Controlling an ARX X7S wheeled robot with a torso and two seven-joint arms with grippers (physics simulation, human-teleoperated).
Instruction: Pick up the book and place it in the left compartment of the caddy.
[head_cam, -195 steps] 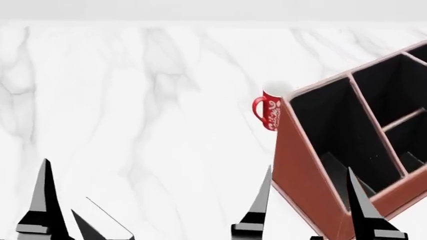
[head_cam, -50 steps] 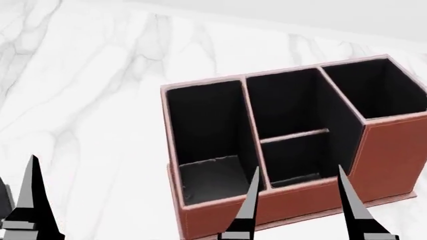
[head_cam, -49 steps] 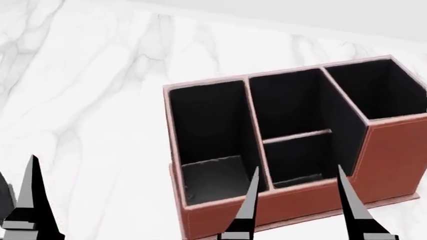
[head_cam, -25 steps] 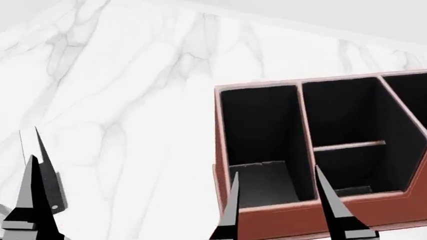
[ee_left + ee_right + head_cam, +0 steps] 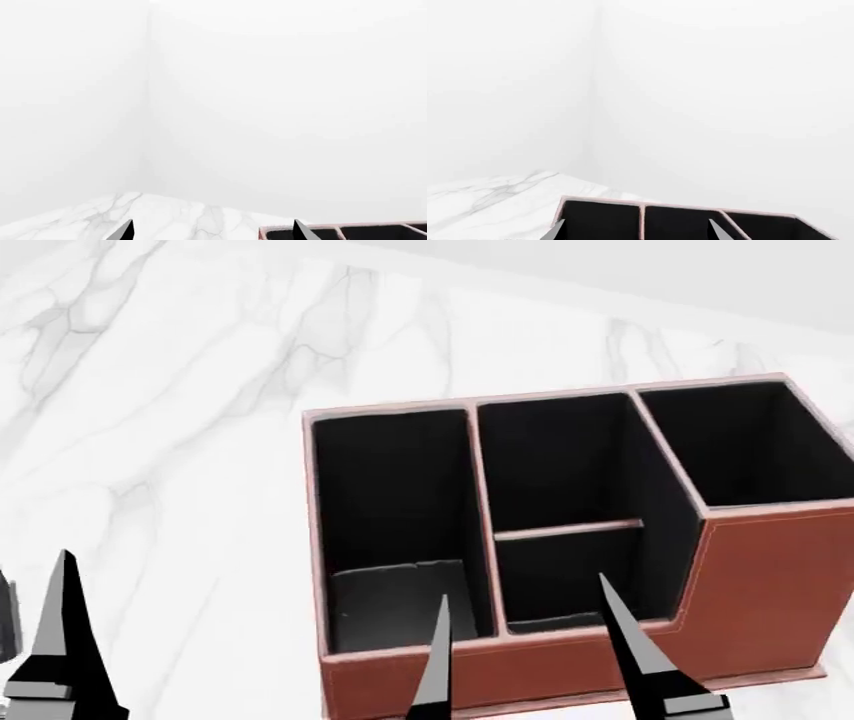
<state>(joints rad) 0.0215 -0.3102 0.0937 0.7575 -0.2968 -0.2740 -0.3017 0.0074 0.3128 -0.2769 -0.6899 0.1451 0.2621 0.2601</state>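
Note:
The reddish-brown caddy (image 5: 747,590) stands on the white marble table, open top towards me, with three black-lined columns. Its left compartment (image 5: 390,500) is the long undivided slot at the left end and looks empty down to its dark floor. My right gripper (image 5: 522,587) is open and empty, with its fingers spread in front of the caddy's near wall, over the left and middle columns. The caddy also shows in the right wrist view (image 5: 642,220). Of my left gripper only one finger (image 5: 60,640) shows, at the lower left. The left wrist view shows the left gripper (image 5: 212,232) open and empty. The book is only partly in view.
The marble table (image 5: 174,440) stretches left of and behind the caddy to a plain white wall. A grey sliver (image 5: 6,615) is cut by the left edge; it is the book. The caddy's rim (image 5: 347,231) shows in the left wrist view.
The head view has swung. The caddy now sits further left in it, with all three columns showing. The right gripper's fingers sit slightly further left. Both grippers stay open and empty.

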